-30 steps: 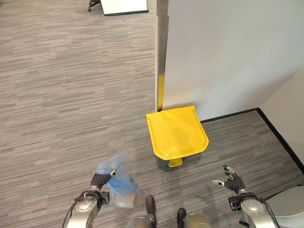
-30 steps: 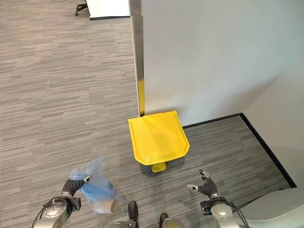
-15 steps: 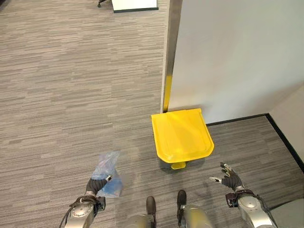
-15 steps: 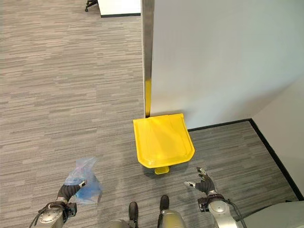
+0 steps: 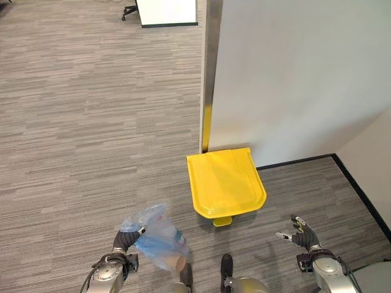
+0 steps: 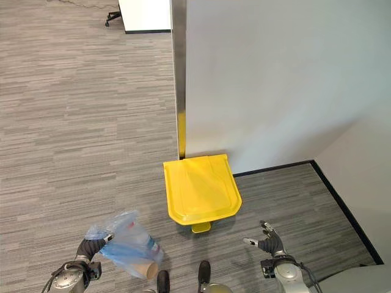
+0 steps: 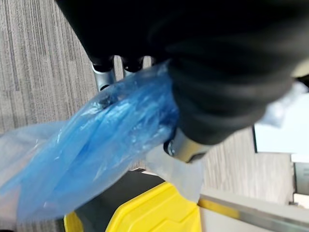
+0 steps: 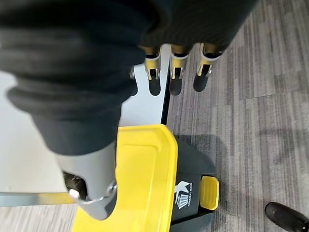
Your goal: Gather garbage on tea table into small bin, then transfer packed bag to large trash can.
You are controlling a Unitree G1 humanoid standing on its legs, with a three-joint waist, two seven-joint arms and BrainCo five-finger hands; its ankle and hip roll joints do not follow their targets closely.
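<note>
A blue translucent garbage bag [image 5: 156, 240] with a cup and other trash inside hangs low over the carpet at the lower left. My left hand [image 5: 124, 240] is shut on its gathered top, and the blue plastic [image 7: 104, 145] bunches against the hand in the left wrist view. The large trash can with a closed yellow lid [image 5: 225, 182] and a yellow foot pedal [image 5: 222, 221] stands against the white wall, ahead and to the right of the bag. My right hand [image 5: 300, 234] hovers open at the lower right, holding nothing; its straight fingers [image 8: 175, 67] point past the lid [image 8: 140, 179].
A white partition wall [image 5: 293, 73] with a metal edge post [image 5: 210, 67] rises behind the can. A black baseboard [image 5: 357, 183] runs along the right corner. Grey striped carpet [image 5: 91, 122] stretches wide to the left. A white cabinet [image 5: 166, 11] stands far back.
The camera has shifted, so the can sits slightly left and lower. The bag has swung out to the right of my left hand and shows fuller. The right hand stays open.
</note>
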